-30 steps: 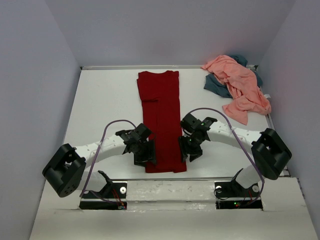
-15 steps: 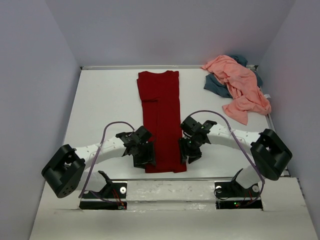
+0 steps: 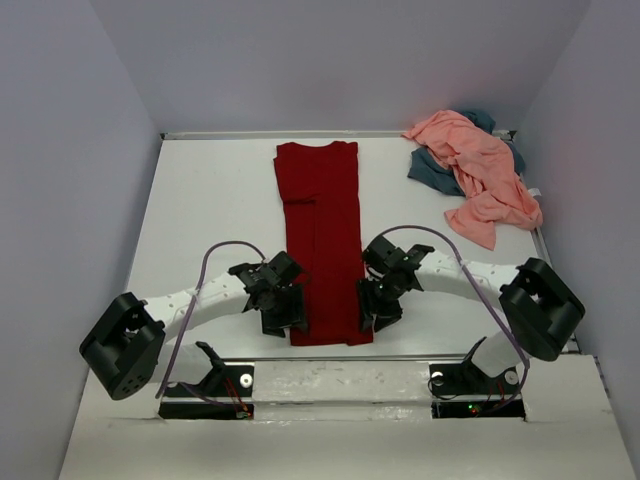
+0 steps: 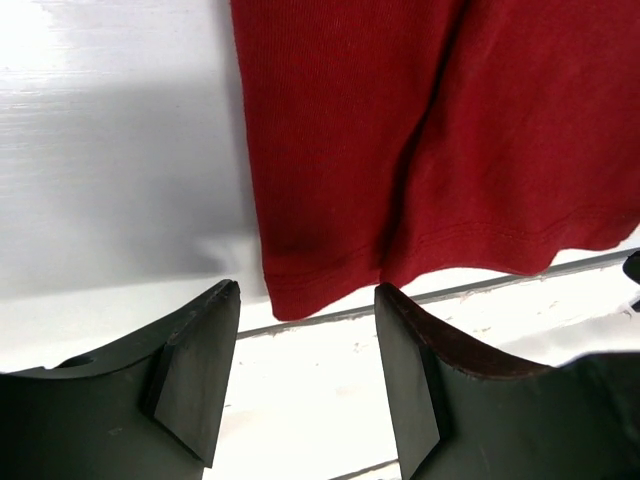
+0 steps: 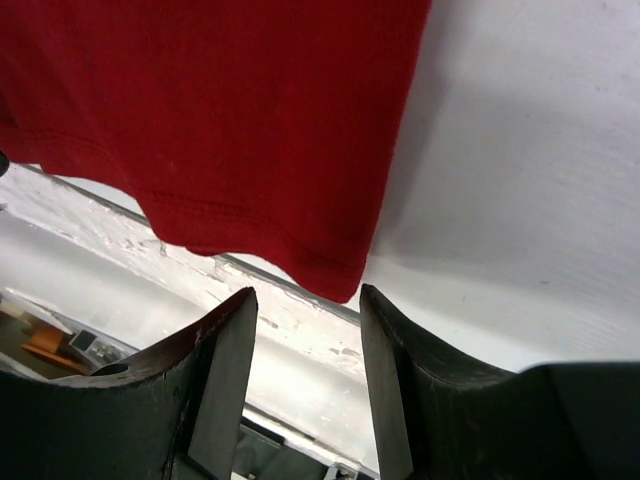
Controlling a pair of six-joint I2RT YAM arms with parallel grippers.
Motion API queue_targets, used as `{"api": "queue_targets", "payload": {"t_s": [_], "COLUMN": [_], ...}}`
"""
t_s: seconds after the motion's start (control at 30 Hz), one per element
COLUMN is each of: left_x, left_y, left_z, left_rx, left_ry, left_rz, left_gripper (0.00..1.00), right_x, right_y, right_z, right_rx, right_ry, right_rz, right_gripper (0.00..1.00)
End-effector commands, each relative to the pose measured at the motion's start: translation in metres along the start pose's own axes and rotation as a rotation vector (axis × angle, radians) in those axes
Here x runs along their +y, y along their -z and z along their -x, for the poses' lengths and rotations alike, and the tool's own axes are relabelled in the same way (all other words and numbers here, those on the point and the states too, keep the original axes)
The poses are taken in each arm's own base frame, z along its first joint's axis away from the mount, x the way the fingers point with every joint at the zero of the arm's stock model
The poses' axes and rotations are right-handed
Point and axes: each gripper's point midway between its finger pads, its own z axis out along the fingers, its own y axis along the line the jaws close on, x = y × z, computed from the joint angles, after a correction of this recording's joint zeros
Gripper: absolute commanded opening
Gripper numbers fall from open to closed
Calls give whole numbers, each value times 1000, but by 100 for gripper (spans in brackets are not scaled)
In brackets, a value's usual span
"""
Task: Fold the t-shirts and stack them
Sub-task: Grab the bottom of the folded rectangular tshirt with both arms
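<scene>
From above, you can see both arms have barely moved in the last second: the left gripper [image 3: 287,318] and right gripper [image 3: 376,314] now flank the near hem of the red shirt [image 3: 322,240], a long folded strip down the middle of the table [image 3: 210,200], likely lining up for the next fold. The pink shirt [image 3: 480,170] and blue-grey shirt [image 3: 430,168] lie heaped far right, well apart from the red one. Your left wrist view shows jaws open and empty, the hem's corner just past the fingertips. Your right wrist view shows the same; the cloth lies flat, so getting a finger underneath may be awkward
</scene>
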Motion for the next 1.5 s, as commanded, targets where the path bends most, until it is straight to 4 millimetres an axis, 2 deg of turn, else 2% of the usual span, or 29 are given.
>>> {"api": "queue_targets", "payload": {"t_s": [0.0,0.33,0.53,0.67,0.7,0.73,0.83,1.23,1.47], "left_x": [7,6,6,2,2,0,0,9,13], "left_y": [9,-5,-12,-12,-13,-13,-15,-14,-9], "left_z": [0,-11,-17,-15,-15,-14,-14,-21,-24], "left_rx": [-18,28,48,44,44,44,50,67,68], "left_ry": [11,38,60,65,64,63,60,53,54], "left_rz": [11,-33,-55,-66,-66,-69,-66,-39,-29], "left_gripper": [66,65,65,65,65,65,65,64,60], "right_x": [6,2,0,0,0,0,0,1,1], "right_y": [8,-2,-12,-15,-15,-15,-15,-15,-16], "right_z": [-2,-13,-13,-11,-10,-10,-11,-9,-8], "right_rx": [-28,6,19,18,17,15,19,18,23], "right_ry": [-25,-66,-69,-69,-69,-68,-70,-63,-61], "right_rz": [70,121,130,128,127,127,124,122,120], "right_gripper": [51,50,49,33,27,25,0,0,0]}}
